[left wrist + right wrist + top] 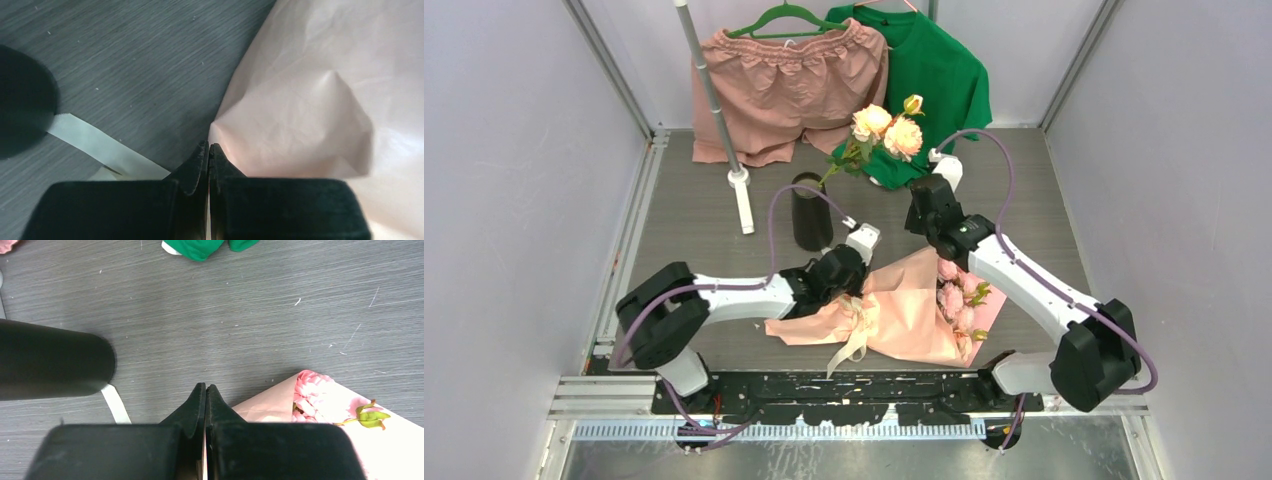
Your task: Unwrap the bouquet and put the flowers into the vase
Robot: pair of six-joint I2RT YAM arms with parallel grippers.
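The bouquet [894,315] lies wrapped and tied on the worktop [694,225], and its pink flowers [954,300] poke out at the right end. The black vase [811,212] stands just behind it. The left pincer [209,150] is closed, with its tips at the paper's edge, and the right pincer [205,390] is closed on nothing near the flowers.

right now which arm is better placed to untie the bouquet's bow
Probably left: left jaws sit shut at the wrapper edge beside the ribbon bow; right jaws are up by the roses, farther off.
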